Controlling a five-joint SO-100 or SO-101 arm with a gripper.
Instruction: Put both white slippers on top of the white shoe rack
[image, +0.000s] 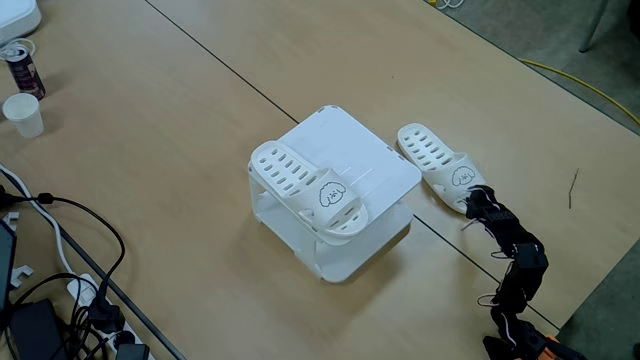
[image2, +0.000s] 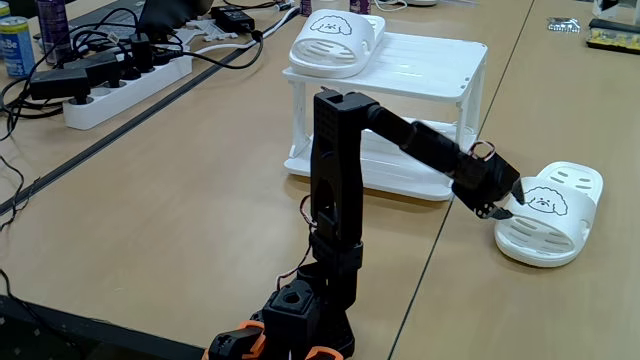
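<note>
We see gripper (image2: 508, 203) at strap end of second slipper (image2: 550, 213) on table (image2: 200, 220); jaw state unclear. First slipper (image: 305, 187) atop rack (image: 375, 165).

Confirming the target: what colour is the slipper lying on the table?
White, with a drawn cartoon face; the slipper shows best in a fixed view.

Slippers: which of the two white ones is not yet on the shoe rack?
The slipper lying on the table beside the gripper; the other slipper sits atop the rack.
</note>
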